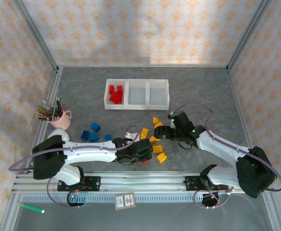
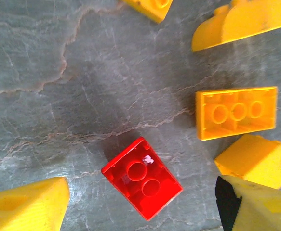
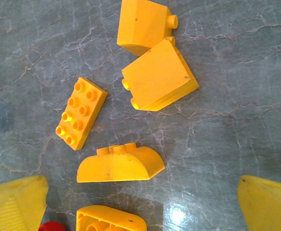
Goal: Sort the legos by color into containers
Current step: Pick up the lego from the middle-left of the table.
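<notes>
Left gripper (image 2: 141, 202) released, its yellow fingers (image 2: 27, 207) spread wide and low over the table (image 2: 58, 96). One red brick (image 2: 141, 177) lies hollow side up between them, touching neither, with bare stone on either side of it. It is crowded on one flank: a flat orange-yellow brick (image 2: 236, 113), hollow side up, and a wedge (image 2: 253, 161) just beside my black-padded finger. Right gripper (image 3: 142, 197) is likewise let go, fingers far apart, gripping nothing. A curved brick (image 3: 120, 166) lies just ahead of the gap, and an upturned brick (image 3: 109, 219) sits between the fingers, apart from both. From above, my two grippers sit near each other mid-table, the loose orange-yellow legos (image 1: 155, 139) scattered between and around them. Blue legos (image 1: 92, 134) lie on the far side of my left forearm, right of the pink cup (image 1: 60, 120). The containers (image 1: 137, 107) stand at the far middle, with red legos (image 1: 115, 94) in the left bin. A band of bare table runs between the scatter and the containers' near wall. There is more open surface right of the containers, out to the frame rail (image 1: 241, 120).
</notes>
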Robot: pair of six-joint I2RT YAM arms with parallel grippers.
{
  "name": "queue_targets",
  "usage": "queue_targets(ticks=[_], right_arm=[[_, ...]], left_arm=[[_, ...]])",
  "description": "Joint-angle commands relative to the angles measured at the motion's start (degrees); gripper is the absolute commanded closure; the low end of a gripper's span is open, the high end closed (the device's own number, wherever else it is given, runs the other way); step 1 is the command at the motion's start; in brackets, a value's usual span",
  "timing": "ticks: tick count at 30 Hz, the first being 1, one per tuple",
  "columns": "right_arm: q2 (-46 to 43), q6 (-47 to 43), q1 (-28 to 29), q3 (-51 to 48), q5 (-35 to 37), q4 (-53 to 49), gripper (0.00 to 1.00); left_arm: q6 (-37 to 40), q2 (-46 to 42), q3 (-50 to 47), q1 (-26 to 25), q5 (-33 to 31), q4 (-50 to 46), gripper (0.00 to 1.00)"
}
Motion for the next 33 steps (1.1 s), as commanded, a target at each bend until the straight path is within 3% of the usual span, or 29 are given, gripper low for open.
queue_targets(ticks=[1, 13, 24, 31, 33], right_arm=[[-0.9, 0.67, -0.47, -1.41, -1.08, 2.78, 0.0], [-0.91, -0.23, -1.87, -2.59, -2.35, 4.41, 0.0], [-0.37, -0.74, -1.85, -2.44, -3.98, 5.09, 0.0], [-0.93, -2.54, -1.83, -1.64, -5.69, 5.11, 0.0], [-2.76, -2.88, -1.87, -1.47, -5.98, 4.83, 0.0]], left_arm=[[-2.7, 2.39, 1.46, -0.35, -0.86, 1.96, 0.18], [-2.26, 11.13, 5.27, -0.51, -3.31, -0.89, 0.27], [-2.9, 13.3, 4.91, -0.7, -4.99, 0.13, 0.52], [-2.55, 10.53, 5.01, -0.59, -7.97, -1.42, 0.71], [-2.4, 9.22, 4.96, -0.54, -8.97, -1.87, 0.72]])
